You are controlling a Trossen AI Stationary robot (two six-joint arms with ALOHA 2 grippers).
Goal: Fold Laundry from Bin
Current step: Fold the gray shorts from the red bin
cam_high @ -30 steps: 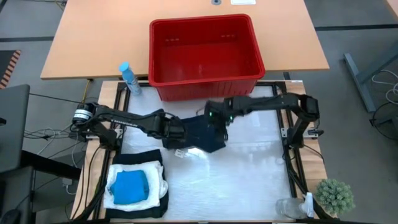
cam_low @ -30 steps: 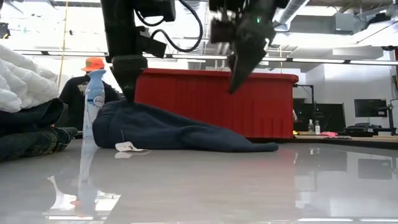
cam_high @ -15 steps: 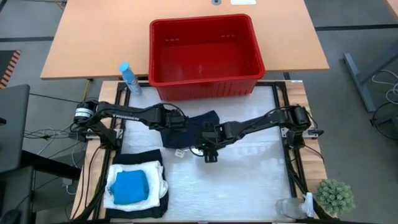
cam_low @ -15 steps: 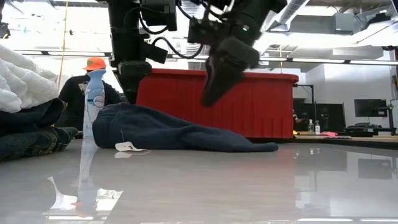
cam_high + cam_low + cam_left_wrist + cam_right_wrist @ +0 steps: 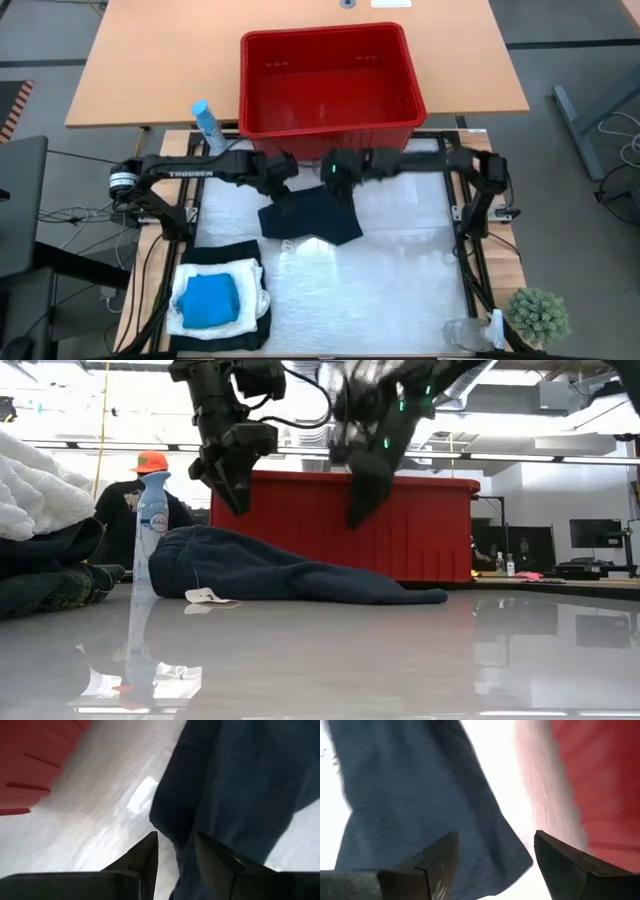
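Observation:
A dark navy garment (image 5: pixel 310 218) lies crumpled on the white table top, its white tag (image 5: pixel 207 597) at the near left end. Just beyond it stands the red bin (image 5: pixel 330 80). My left gripper (image 5: pixel 235 495) hangs open above the garment's left end, its fingers pointing down, with nothing between them in the left wrist view (image 5: pixel 175 842). My right gripper (image 5: pixel 358 510) hangs wide open above the garment's far right part, next to the bin's front wall, and is also empty (image 5: pixel 495 845).
A stack of folded laundry (image 5: pixel 215 300), black below, white in the middle and bright blue on top, sits at the near left corner. A blue spray bottle (image 5: pixel 207 125) stands left of the bin. A small plant (image 5: pixel 540 315) and a clear bottle (image 5: pixel 470 335) are at the near right.
My left gripper has risen off the garment's left end, gone toward the bin and turned. My right gripper swung out toward the near edge over the garment, then came back up beside the bin's front wall. The garment lies as before.

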